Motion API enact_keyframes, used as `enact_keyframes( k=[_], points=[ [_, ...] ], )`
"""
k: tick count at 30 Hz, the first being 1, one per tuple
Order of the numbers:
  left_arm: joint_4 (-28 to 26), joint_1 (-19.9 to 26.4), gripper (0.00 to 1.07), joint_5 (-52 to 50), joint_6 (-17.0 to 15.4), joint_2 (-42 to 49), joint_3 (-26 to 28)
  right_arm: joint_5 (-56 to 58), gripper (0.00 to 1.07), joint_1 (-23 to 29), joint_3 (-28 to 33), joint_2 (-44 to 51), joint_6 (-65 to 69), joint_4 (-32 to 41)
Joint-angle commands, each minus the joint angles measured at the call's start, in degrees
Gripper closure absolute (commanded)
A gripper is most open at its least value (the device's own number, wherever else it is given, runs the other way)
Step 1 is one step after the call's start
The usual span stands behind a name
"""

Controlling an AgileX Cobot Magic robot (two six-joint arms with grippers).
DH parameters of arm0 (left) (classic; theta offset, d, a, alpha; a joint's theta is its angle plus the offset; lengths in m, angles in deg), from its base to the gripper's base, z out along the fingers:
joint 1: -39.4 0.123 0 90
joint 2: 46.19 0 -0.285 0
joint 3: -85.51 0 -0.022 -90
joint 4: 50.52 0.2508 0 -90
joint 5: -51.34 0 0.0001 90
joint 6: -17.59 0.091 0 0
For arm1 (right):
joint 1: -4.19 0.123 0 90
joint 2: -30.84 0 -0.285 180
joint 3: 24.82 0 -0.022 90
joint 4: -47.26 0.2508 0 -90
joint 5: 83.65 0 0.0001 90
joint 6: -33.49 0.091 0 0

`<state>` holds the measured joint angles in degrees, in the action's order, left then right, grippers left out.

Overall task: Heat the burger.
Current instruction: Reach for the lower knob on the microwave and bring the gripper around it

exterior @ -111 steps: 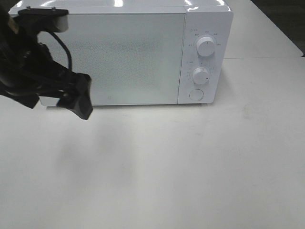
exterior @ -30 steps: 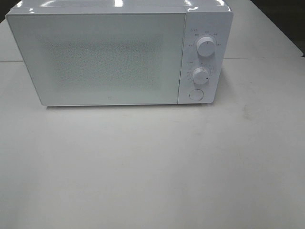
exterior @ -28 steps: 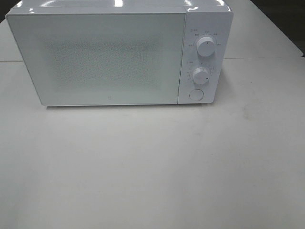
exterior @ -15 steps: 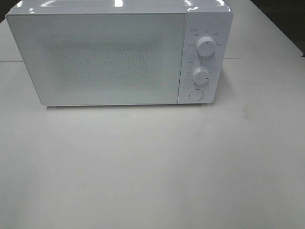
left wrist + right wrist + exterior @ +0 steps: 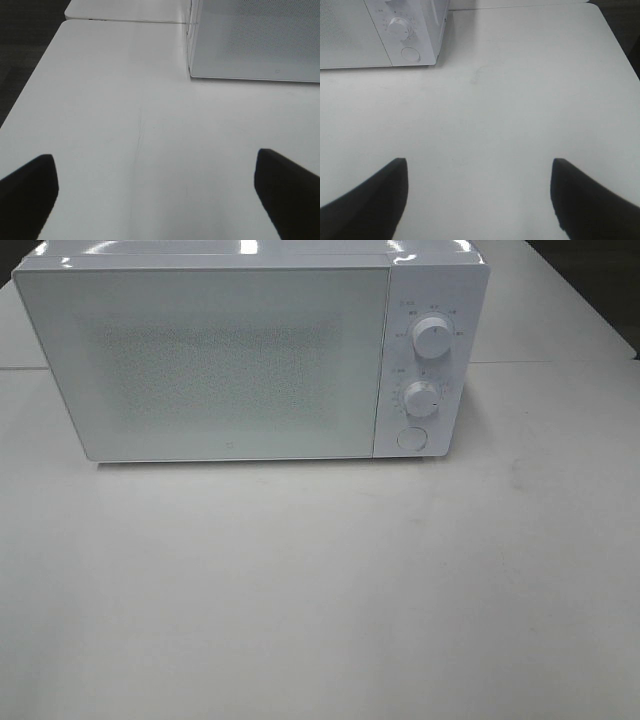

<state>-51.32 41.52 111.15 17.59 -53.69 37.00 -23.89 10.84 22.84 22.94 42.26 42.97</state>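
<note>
The burger is out of view in every frame. A white microwave [image 5: 220,360] stands at the back of the table with its door shut, and the frosted door hides the inside. Its two knobs [image 5: 432,338] and a round button [image 5: 411,438] sit on the right panel. My left gripper [image 5: 156,167] hovers open over bare table, off the microwave's [image 5: 255,45] left front corner, with nothing between its fingers. My right gripper [image 5: 478,167] is open too, over the table to the right front of the microwave [image 5: 395,30], and holds nothing. Neither arm shows in the high view.
The white table [image 5: 320,590] stretches in front of the microwave. Its left edge [image 5: 30,95] drops to dark floor, as does its right edge [image 5: 620,45]. A seam to a second table [image 5: 125,10] runs behind the microwave.
The left arm, which stood before the microwave's left side some seconds ago, has pulled out of the high view. Over the last second nothing has moved.
</note>
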Motion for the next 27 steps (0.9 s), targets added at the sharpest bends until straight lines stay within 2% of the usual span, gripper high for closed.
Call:
enact_keyframes(
  k=[1,27],
  points=[
    [-0.3,0.2,0.07,-0.6,0.0,1.6,-0.1,-1.3,0.32,-0.3,-0.8,-1.6,0.1,-0.4],
    [-0.3,0.2,0.07,-0.6,0.0,1.6,-0.1,-27.3,0.32,-0.3,-1.8,-32.2,0.2,-0.3]
  ],
)
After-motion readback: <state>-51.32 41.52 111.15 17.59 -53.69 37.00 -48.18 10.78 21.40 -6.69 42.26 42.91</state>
